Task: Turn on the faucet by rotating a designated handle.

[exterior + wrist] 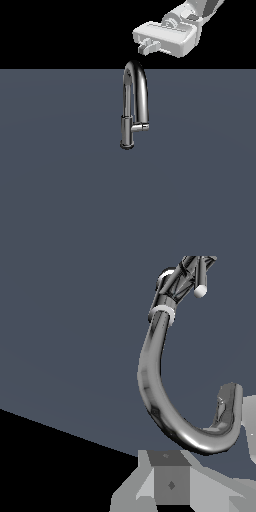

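Handle juts sideways from the faucet, low on its body toward the exterior view's right; it looks rigid, smooth and slippery chrome, short enough that pressing near its free tip should give the best leverage. Faucet stands upright on the grey surface, presumably fixed and stiff. One faucet, one handle, one gripper, which hovers above the arch, touching nothing; whether its fingers are spread I cannot tell

- Flat, even light is filling both views; nothing is casting a shadow on the grey floor.
- Bright streaks are glinting along the faucet.
- Edges are showing jagged and pixelated; nothing is blurring.
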Robot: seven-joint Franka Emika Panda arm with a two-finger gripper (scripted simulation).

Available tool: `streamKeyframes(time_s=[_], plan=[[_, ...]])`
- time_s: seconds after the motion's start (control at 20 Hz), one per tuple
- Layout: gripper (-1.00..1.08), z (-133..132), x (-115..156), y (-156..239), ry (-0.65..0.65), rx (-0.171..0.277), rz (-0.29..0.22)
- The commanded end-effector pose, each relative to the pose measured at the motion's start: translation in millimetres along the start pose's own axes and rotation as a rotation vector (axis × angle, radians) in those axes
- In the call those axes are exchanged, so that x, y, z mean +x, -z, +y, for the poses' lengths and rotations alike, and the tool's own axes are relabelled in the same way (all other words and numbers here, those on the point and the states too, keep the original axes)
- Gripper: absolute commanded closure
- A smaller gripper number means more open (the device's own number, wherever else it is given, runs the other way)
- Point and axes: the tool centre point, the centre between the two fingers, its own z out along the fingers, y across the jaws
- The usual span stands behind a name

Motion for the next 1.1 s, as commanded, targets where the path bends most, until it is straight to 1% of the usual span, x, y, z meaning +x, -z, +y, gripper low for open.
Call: streamKeyframes(time_s=[0.0, 0.7, 1.05], plan=[[1.08, -0.1, 18.0, -1.2, -0.036, 0.037, -0.046], [1.08, 9.7, 122.4, -26.7, -0.261, 0.261, -0.315], [1.08, 17.2, 159.9, -46.3, -0.350, 0.348, -0.418]])
